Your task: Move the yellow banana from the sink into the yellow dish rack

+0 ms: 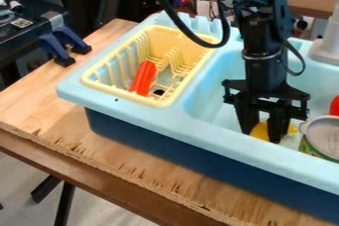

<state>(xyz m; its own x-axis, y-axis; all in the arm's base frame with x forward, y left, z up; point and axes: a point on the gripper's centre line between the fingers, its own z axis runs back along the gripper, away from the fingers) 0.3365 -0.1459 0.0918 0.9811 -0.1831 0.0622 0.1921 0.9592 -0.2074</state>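
Plywood board [126, 155] with a rough, splintered front edge lies nearest the camera, and a toy sink [218, 138], light blue on top and dark blue below, sits on it. Inside the basin, toward its near side and right of center in the view, is a yellow object [261, 132], partly hidden by the black gripper [263, 137]. The gripper points down, its fingers [248, 118] standing apart, with some yellow showing between them and some to the right; whether they touch it is unclear. Just right of them is a can [324, 135] with a gray, round top and a green patterned side. Beyond the can, a red object [335, 106] is cut off by the view's right edge. Left of the basin, a pale yellow dish rack [126, 92] holds an orange-red object [143, 77], leaning. At the board's far left edge are two blue clamps [67, 40]. A gray faucet [325, 49] stands at upper right.
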